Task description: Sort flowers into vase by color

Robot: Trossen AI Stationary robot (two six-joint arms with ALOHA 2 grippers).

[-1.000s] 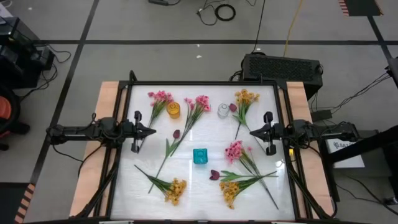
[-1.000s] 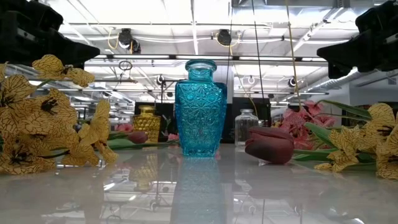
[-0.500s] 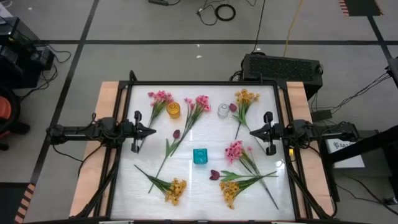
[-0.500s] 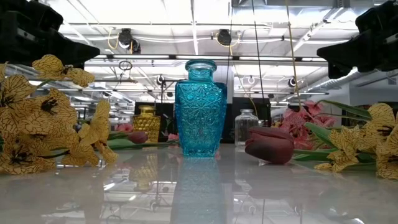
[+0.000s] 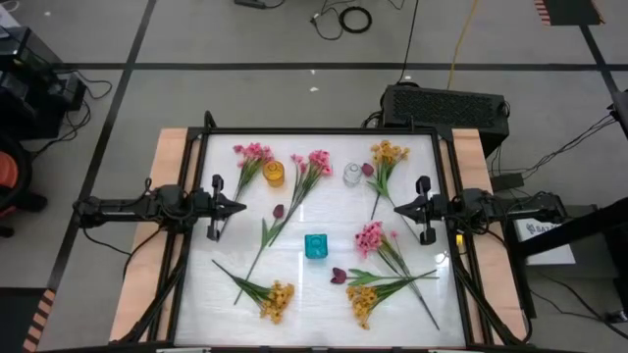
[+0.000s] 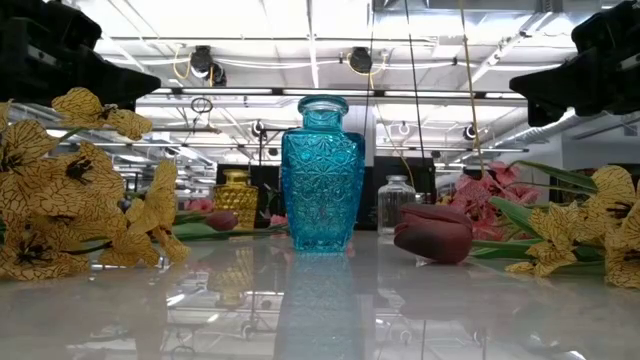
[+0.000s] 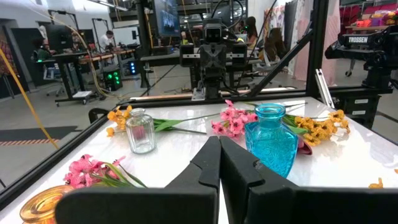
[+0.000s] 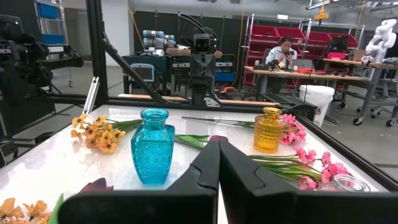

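Observation:
Flowers lie flat on the white table. Pink sprigs lie at the far left (image 5: 252, 154), far middle (image 5: 316, 162) and near right (image 5: 369, 237). Yellow sprigs lie at the far right (image 5: 389, 153), near left (image 5: 278, 297) and near right (image 5: 361, 304). Maroon buds (image 5: 339, 276) (image 5: 368, 169) lie mid-table (image 5: 278, 210), by the blue vase and beside the clear vase. The blue vase (image 5: 315, 246), amber vase (image 5: 274, 173) and clear vase (image 5: 352, 175) stand upright and hold no flowers. My left gripper (image 5: 242, 207) hovers shut at the left edge. My right gripper (image 5: 396, 207) hovers shut at the right edge.
A black frame (image 5: 314, 131) borders the table, with wooden strips (image 5: 167, 147) outside it on the left and right. Bare white surface (image 5: 231, 240) lies just ahead of the left gripper. A person sits at a bench (image 8: 283, 50) in the room beyond.

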